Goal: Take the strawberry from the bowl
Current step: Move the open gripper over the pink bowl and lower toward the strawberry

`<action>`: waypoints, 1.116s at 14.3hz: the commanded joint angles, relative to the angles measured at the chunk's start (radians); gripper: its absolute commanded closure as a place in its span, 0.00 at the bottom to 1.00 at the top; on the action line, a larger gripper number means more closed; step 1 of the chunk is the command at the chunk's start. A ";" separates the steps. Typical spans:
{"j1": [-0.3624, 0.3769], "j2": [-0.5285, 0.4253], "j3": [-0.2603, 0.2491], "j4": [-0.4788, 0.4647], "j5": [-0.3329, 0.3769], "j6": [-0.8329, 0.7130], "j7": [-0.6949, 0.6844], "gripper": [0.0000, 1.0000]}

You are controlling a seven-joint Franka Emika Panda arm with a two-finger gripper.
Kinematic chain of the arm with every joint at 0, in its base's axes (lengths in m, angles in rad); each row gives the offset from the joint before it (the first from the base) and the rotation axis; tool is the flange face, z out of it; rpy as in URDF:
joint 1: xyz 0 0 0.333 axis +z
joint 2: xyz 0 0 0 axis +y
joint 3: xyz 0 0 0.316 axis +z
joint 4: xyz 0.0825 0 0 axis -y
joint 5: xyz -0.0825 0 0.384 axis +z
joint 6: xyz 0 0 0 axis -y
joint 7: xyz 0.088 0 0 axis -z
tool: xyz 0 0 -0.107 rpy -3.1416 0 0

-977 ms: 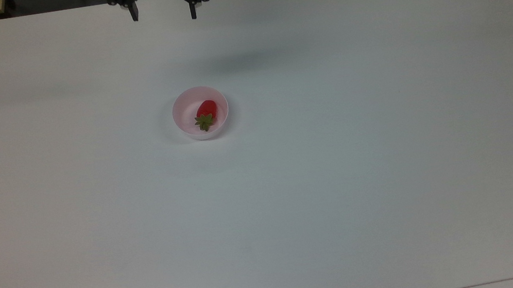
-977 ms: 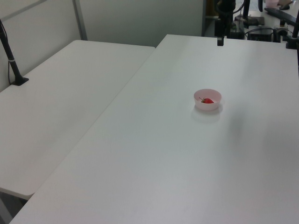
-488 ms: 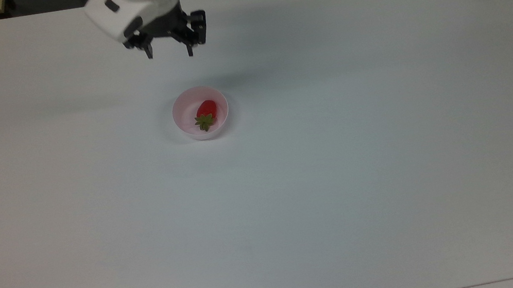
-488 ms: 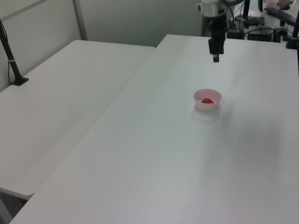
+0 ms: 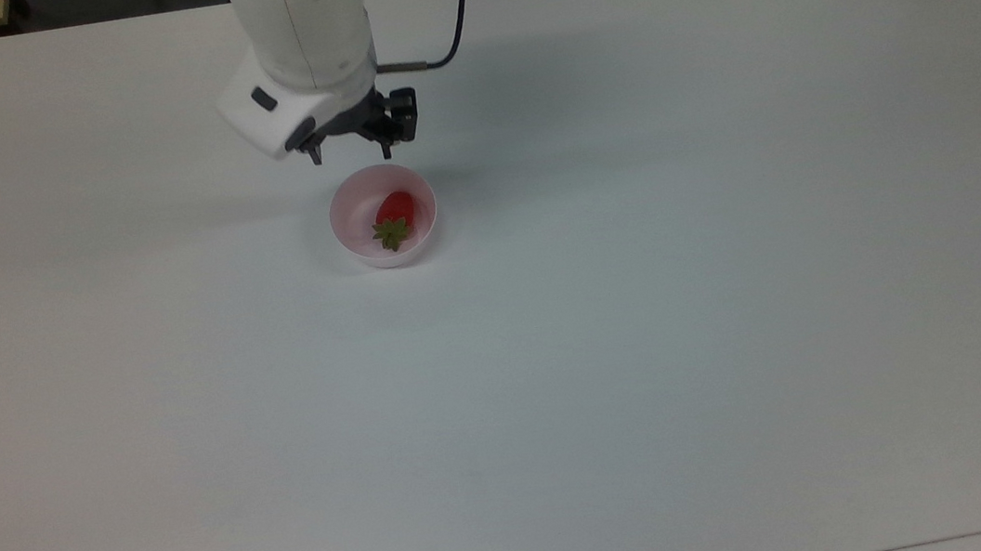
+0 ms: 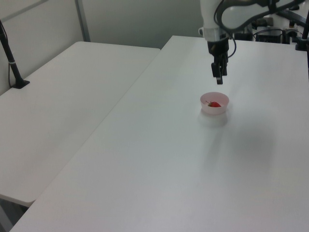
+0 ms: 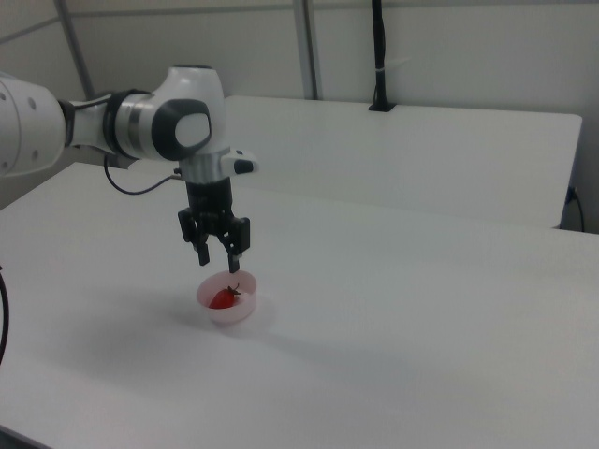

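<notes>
Gripper (image 7: 217, 261) hanging above the bowl (image 7: 227, 307), fingers spread wide, gripping nothing. Strawberry (image 5: 395, 212) lying inside, leaf cap toward the top view's bottom. Plain white table (image 5: 643, 294) underneath.

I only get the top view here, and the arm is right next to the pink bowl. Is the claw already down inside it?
Observer: No. In the right view the gripper hangs in the air above the bowl, with a gap between them.
Operator: Is the claw open?
Observer: Yes. The right view shows two fingers spread apart, pointing down.
Operator: Is the strawberry standing up?
Observer: No. In the right view the strawberry lies on its side, its red body lower than the bowl's rim.
Operator: Is there just one table?
Observer: The left view shows a second white table beside this one, with a black post standing on it.
</notes>
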 commanded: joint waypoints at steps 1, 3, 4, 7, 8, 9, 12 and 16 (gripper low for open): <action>0.008 0.036 0.000 -0.039 0.000 0.079 0.066 0.28; 0.032 0.058 0.000 -0.060 0.002 0.150 0.116 0.28; 0.034 0.063 0.000 -0.060 0.000 0.159 0.122 0.29; 0.038 0.076 0.000 -0.057 0.000 0.162 0.128 0.29; 0.040 0.084 0.000 -0.057 0.000 0.164 0.142 0.29; 0.045 0.090 0.000 -0.056 0.000 0.167 0.152 0.29; 0.045 0.099 0.000 -0.060 0.000 0.190 0.154 0.31; 0.041 0.119 0.000 -0.060 0.000 0.198 0.154 0.31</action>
